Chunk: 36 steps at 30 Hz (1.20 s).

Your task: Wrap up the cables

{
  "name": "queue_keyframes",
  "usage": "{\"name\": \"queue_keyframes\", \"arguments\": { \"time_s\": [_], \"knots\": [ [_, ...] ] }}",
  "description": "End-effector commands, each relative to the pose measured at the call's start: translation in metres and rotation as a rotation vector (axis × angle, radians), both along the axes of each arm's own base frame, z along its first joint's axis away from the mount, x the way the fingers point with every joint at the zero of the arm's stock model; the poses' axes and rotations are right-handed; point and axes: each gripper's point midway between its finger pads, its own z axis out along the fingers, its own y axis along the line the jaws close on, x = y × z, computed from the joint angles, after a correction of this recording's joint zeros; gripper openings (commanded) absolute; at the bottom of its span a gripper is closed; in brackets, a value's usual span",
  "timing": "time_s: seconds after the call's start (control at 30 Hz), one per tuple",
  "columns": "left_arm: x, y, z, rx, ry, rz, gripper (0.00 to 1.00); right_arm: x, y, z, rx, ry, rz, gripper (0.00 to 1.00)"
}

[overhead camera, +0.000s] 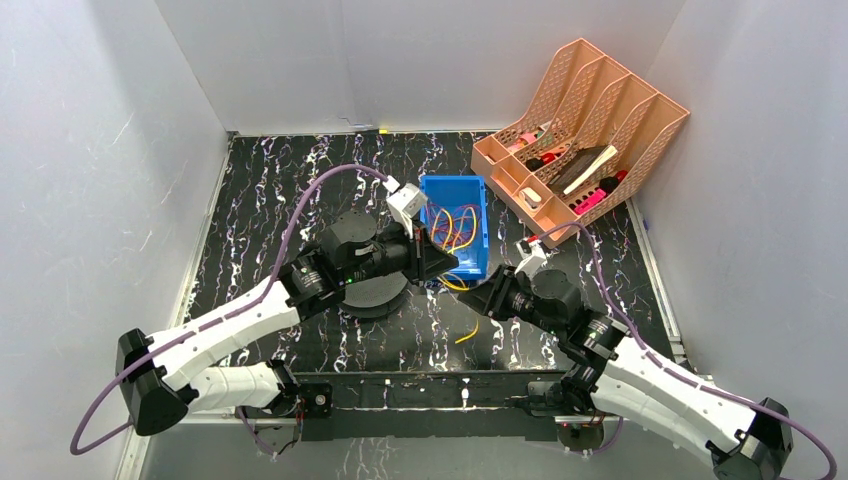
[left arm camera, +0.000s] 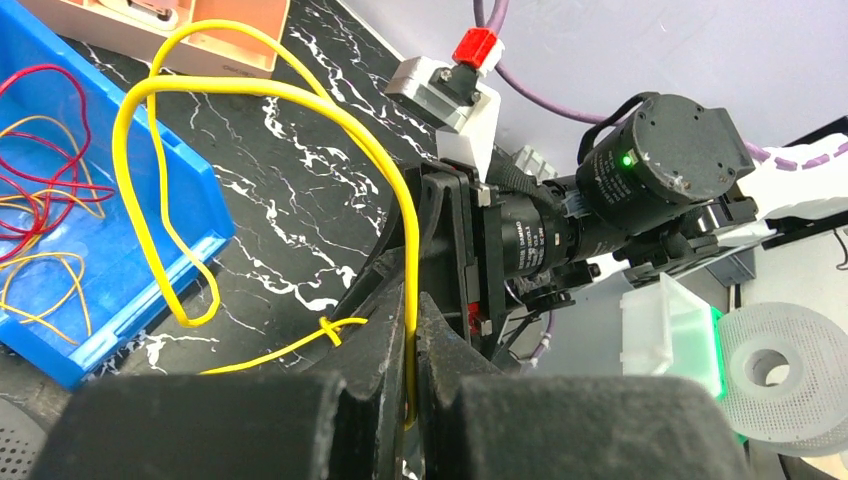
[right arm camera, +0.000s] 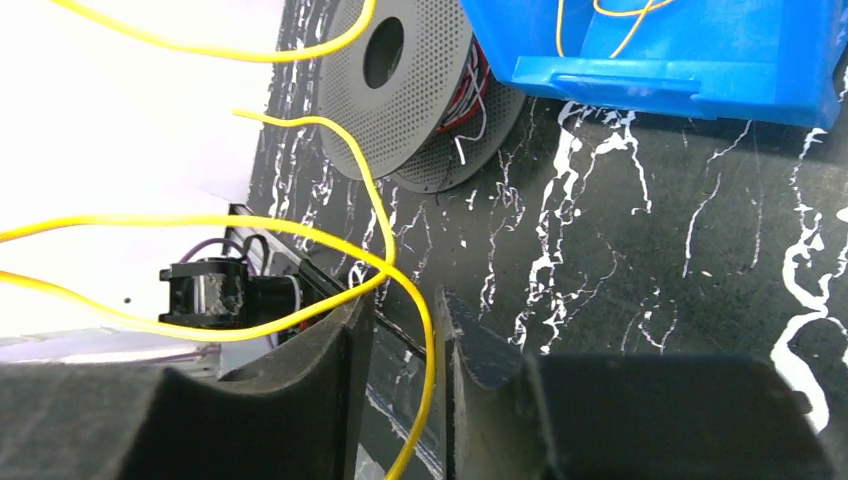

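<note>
The left end effector (left arm camera: 410, 312) is clenched on a yellow cable (left arm camera: 330, 328), which loops above the marbled surface (left arm camera: 300, 200) beside the blue bin (left arm camera: 205, 225). The right end effector (right arm camera: 400, 310) is released, and the cable passes loosely between its parted fingers.

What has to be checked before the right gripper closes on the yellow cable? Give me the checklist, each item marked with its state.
1. Left gripper shut on the yellow cable: ok.
2. Cable runs between the jaws of the right gripper: ok.
3. Right jaws clamped on it: not ok, a gap shows.
4. Knot pulled tight: cannot tell.
5. Hanging loop free of the blue bin: cannot tell.
</note>
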Motion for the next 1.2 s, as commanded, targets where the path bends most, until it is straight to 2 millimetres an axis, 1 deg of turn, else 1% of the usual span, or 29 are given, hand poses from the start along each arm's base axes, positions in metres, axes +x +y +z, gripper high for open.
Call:
{"name": "queue_keyframes", "arguments": {
  "time_s": [0.0, 0.1, 0.17, 0.37, 0.47, 0.53, 0.6, 0.7, 0.8, 0.9, 0.97, 1.0, 1.03, 1.1, 1.13, 1.17],
  "knots": [
    [-0.008, -0.003, 0.015, -0.034, -0.028, -0.060, 0.00, 0.001, 0.003, 0.020, 0.060, -0.066, 0.008, 0.30],
    [-0.010, -0.006, 0.015, -0.042, -0.023, -0.077, 0.00, -0.001, 0.002, 0.022, 0.067, -0.072, 0.015, 0.14],
    [-0.012, -0.008, 0.015, -0.046, -0.015, -0.093, 0.00, -0.002, 0.001, 0.024, 0.068, -0.079, 0.019, 0.00],
    [-0.011, -0.016, 0.014, -0.043, 0.000, -0.113, 0.00, -0.004, -0.009, 0.043, 0.076, -0.132, 0.005, 0.00],
    [-0.005, -0.022, 0.012, -0.038, 0.008, -0.104, 0.00, -0.006, -0.015, 0.056, 0.076, -0.158, -0.002, 0.00],
    [0.000, -0.027, 0.005, -0.016, 0.023, -0.093, 0.00, -0.007, -0.023, 0.064, 0.065, -0.172, -0.021, 0.00],
    [0.004, -0.033, -0.005, 0.011, 0.050, -0.094, 0.00, -0.006, -0.033, 0.073, 0.057, -0.184, -0.057, 0.00],
    [0.002, -0.049, -0.020, 0.013, 0.107, -0.145, 0.00, -0.003, -0.050, 0.091, 0.053, -0.232, -0.121, 0.00],
    [0.000, -0.068, -0.037, 0.017, 0.169, -0.214, 0.00, -0.003, -0.062, 0.112, 0.064, -0.296, -0.152, 0.00],
    [0.000, -0.084, -0.045, 0.005, 0.206, -0.264, 0.10, -0.005, -0.069, 0.126, 0.065, -0.342, -0.157, 0.00],
    [0.002, -0.093, -0.047, 0.001, 0.221, -0.287, 0.12, -0.007, -0.073, 0.133, 0.061, -0.362, -0.159, 0.00],
    [0.002, -0.098, -0.048, -0.001, 0.224, -0.304, 0.15, -0.007, -0.075, 0.135, 0.059, -0.370, -0.163, 0.00],
    [0.001, -0.101, -0.048, -0.008, 0.221, -0.324, 0.23, -0.007, -0.076, 0.137, 0.058, -0.377, -0.166, 0.00],
    [0.001, -0.104, -0.047, -0.017, 0.223, -0.341, 0.48, -0.006, -0.078, 0.138, 0.049, -0.383, -0.175, 0.00],
    [0.001, -0.104, -0.045, -0.015, 0.215, -0.342, 0.59, -0.005, -0.079, 0.138, 0.042, -0.382, -0.178, 0.00],
    [0.003, -0.103, -0.043, -0.007, 0.202, -0.333, 0.67, -0.005, -0.080, 0.139, 0.037, -0.381, -0.182, 0.00]
  ]
}}
